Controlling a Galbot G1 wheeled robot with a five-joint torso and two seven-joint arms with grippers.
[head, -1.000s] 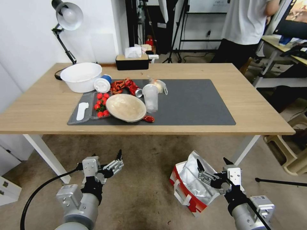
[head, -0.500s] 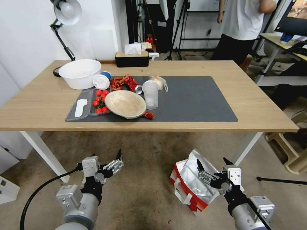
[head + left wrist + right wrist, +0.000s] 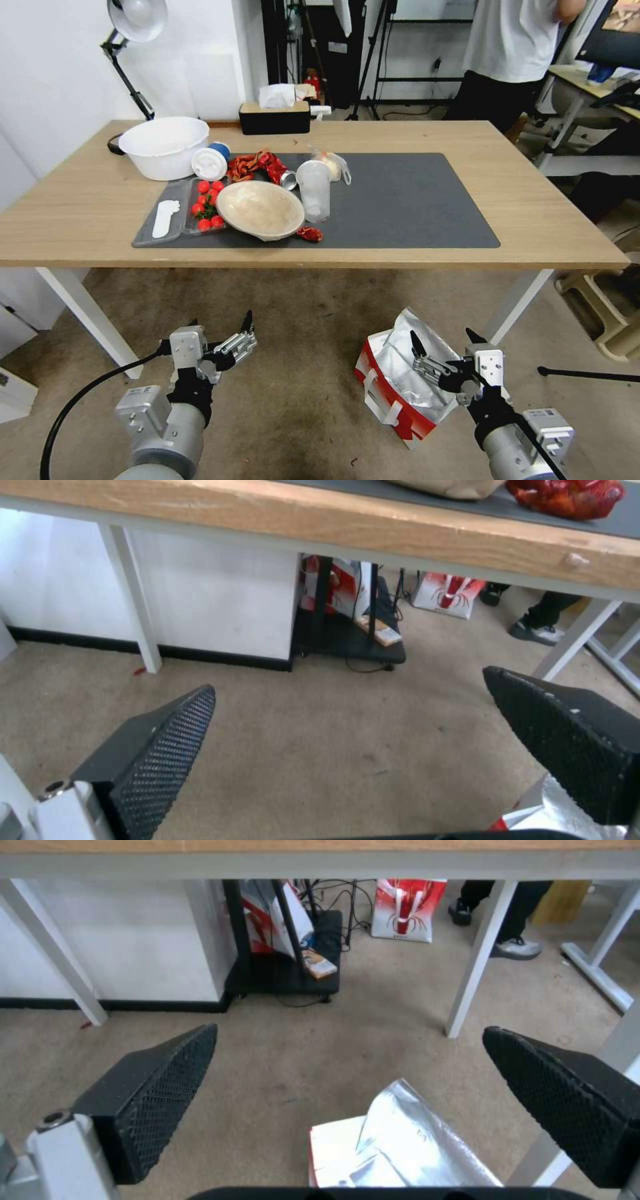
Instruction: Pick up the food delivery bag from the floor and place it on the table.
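Bag: the food delivery bag [image 3: 400, 383] is sitting on the floor [image 3: 300, 373] in front of the bench [image 3: 547, 220], near its right front leg, foil mouth gaping upward, white strap handles hanging on its near red side.
Right gripper [image 3: 441, 348]: it is hovering just above the bag's open top, fingers spread wide and holding nothing.
Left gripper [image 3: 223, 331]: it is hanging over bare floor well left of the bag, fingers likewise wide apart and empty.
Step in hand: judging by this, the approach to the bag is yet to start, with no grasp made.
Doing it well: the foil looks limp, so a strap or the stiff red rim is the better hold; the arm needs to come lower and centre over it.
Risk: a pinch on foil alone is likely to slip or tip the bag.
Landing spot: the mat's right half [image 3: 413, 200] is lying bare.
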